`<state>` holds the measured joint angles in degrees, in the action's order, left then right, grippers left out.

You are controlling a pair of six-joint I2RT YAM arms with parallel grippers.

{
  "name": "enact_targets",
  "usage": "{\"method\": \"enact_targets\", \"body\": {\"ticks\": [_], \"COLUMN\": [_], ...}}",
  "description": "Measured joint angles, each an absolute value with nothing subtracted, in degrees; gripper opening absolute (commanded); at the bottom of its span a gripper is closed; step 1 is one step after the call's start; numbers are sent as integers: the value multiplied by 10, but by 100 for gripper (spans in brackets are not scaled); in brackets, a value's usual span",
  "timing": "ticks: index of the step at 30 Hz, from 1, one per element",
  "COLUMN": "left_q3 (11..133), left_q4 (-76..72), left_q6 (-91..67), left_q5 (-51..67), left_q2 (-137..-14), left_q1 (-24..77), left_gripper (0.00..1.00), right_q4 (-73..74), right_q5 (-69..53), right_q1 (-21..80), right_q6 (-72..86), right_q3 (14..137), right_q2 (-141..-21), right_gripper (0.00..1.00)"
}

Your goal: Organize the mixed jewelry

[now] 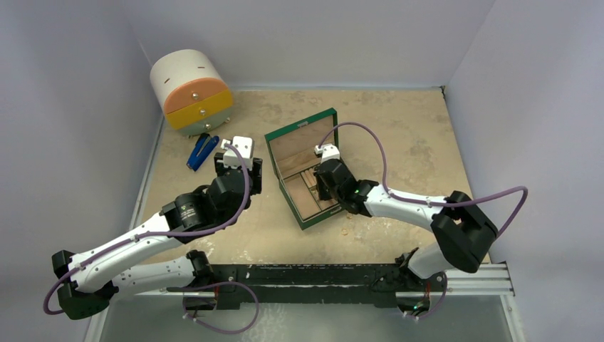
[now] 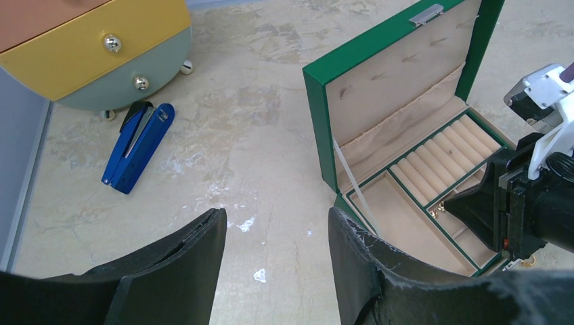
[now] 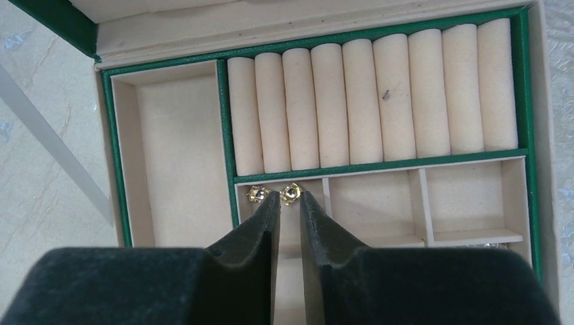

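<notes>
Right wrist view showed the right end effector [image 3: 288,198] hanging over the open green box [image 3: 379,166]. Its two jaws stood a little apart with nothing between them, so it was released and not grasping. Two gold earrings [image 3: 291,193] lay just beyond the fingertips, one in line with the gap and the other to the left of it. They were on the floor of the small compartment [image 3: 315,189] that borders the row of ring rolls [image 3: 365,101]. They lay side by side, across the direction in which the fingers pointed. I could not tell if the pads touched them. The box stood near the middle of the table [image 1: 399,128], with its lid toward the far edge.

Seen from the top external view, what seemed to be another tiny gold piece [image 1: 346,232] lay on the table just beside the box, on its side toward the near edge. It was close under the right arm, behind the right end effector and not in front of it. The left end effector [image 2: 277,215] was partly open and empty, on the left side of the box. In my judgement the right arm was the nearer one, and it would need to draw back toward the near edge to reach that piece.
</notes>
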<state>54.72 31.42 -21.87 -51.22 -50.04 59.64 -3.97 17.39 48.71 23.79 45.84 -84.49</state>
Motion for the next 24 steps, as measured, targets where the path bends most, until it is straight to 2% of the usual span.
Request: {"method": "enact_targets", "body": {"ticks": [7, 24], "left_q3": [547, 547], "left_q4": [314, 314], "left_q6": [-219, -219], "left_q5": [-512, -512], "left_q2": [-500, -500], "left_q1": [596, 596], "left_gripper": [56, 56], "right_q4": [-19, 94], "right_q5": [175, 212], "right_q1": [488, 488], "right_q6": [240, 302], "right_q3": [460, 415], "right_q2": [-825, -635], "right_gripper": [23, 26]}}
